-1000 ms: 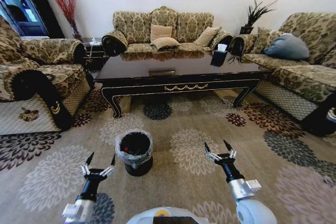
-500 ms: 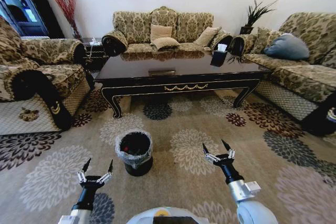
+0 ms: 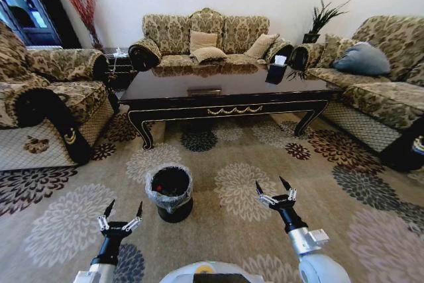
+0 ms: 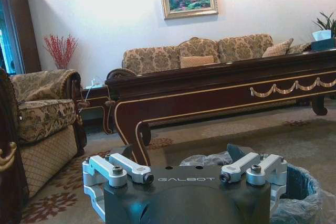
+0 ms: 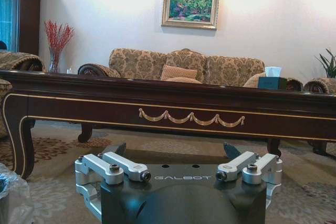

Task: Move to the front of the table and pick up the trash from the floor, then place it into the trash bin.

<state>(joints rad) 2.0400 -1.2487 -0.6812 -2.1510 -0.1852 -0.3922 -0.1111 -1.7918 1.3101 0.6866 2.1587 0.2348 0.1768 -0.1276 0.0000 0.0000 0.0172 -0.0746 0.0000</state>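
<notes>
A living room is seen from above. A black trash bin with a grey plastic liner stands on the patterned floor, in front of the long dark worktop. The left gripper is held low over the carpet, near the bin on its left side, its jaws spread wide and holding nothing. The right gripper is held on the bin's other side, jaws likewise wide apart and empty. No trash can be made out on the carpet.
</notes>
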